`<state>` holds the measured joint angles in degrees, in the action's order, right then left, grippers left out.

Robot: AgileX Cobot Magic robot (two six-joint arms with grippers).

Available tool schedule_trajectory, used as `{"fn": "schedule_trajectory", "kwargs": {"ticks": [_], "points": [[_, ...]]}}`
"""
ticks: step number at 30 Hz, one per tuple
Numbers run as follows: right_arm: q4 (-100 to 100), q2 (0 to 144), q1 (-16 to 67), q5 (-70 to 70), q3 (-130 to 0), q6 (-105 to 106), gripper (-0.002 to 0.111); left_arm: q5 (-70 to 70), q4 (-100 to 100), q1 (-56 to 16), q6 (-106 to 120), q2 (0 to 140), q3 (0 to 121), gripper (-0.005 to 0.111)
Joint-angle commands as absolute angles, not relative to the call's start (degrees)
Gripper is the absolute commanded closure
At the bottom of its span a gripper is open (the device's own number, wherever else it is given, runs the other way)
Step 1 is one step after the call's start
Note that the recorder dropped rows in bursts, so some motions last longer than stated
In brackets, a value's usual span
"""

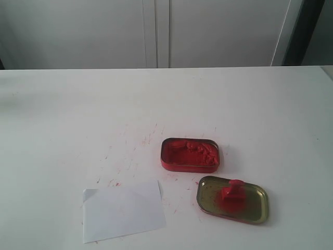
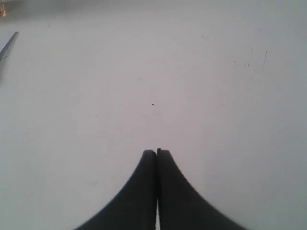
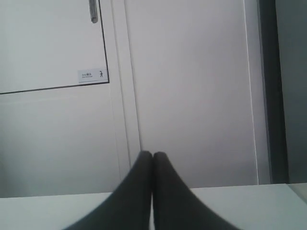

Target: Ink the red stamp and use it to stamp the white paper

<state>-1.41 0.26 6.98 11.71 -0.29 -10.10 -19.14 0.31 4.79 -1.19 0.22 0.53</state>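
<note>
The red stamp (image 1: 232, 195) stands knob up inside the gold tin lid (image 1: 257, 207) at the front right of the white table. Behind it sits the open red tin of ink paste (image 1: 189, 154). The white paper (image 1: 122, 210) lies at the front left, one corner folded; no imprint shows on it. Neither arm appears in the exterior view. My left gripper (image 2: 157, 152) is shut and empty over bare tabletop. My right gripper (image 3: 152, 155) is shut and empty, pointing at the cabinet doors beyond the table.
Red ink flecks (image 1: 148, 136) dot the table (image 1: 67, 120) between the paper and the tin. White cabinet doors (image 1: 156, 31) stand behind the far edge. A cabinet handle (image 3: 93, 12) and a small label (image 3: 93, 74) show in the right wrist view.
</note>
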Motion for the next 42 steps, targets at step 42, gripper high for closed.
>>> {"fn": "schedule_trajectory", "kwargs": {"ticks": [42], "points": [[-1.55, 55.47, 6.77, -31.9, -42.53, -2.77, 0.108, -19.5, 0.44, 5.02, -1.15, 0.0, 0.0, 0.107]]}}
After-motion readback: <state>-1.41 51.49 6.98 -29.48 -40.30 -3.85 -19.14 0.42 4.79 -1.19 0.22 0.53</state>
